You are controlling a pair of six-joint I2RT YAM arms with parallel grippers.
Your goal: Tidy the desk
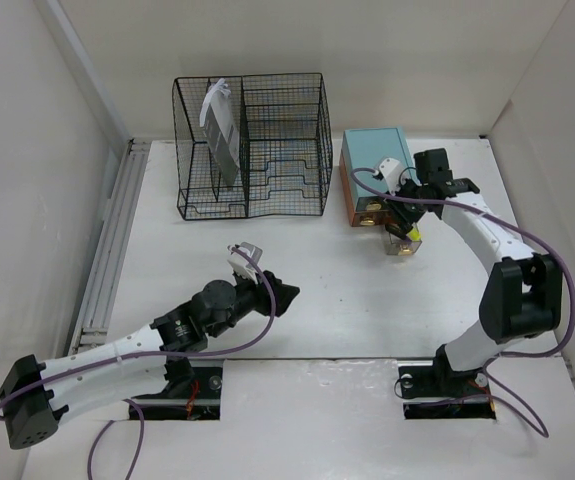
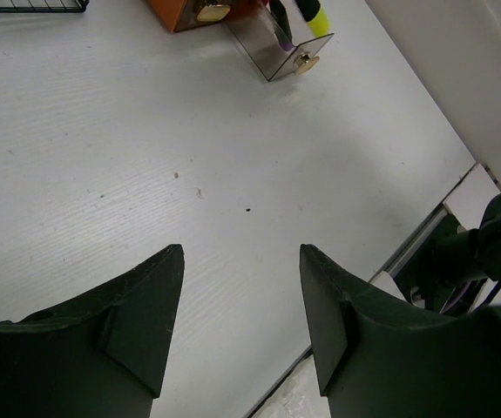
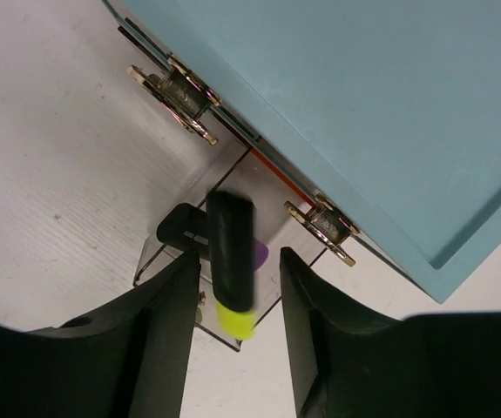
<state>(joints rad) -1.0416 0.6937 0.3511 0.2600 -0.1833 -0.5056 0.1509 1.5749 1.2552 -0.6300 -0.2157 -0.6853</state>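
The desk (image 1: 367, 310) lies beneath both arms and spans the top view. Toward 8 o'clock, we see the left gripper (image 2: 241, 251) open and empty over bare surface. Toward 2 o'clock, the right gripper (image 3: 240, 258) stands open above the clear drawer (image 2: 263, 48), which projects from the teal box (image 3: 363, 104). A highlighter (image 3: 233, 244) rises between its fingers, with a gap visible on each side. The rack (image 1: 257, 140) sits at 11 o'clock.

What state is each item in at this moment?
Left claw: open, empty, over the desk.
Right claw: open around the highlighter.
Highlighter: tilted, standing in the drawer.
Drawer: pulled out of the box.
Rack: upright, papers in its left compartment.
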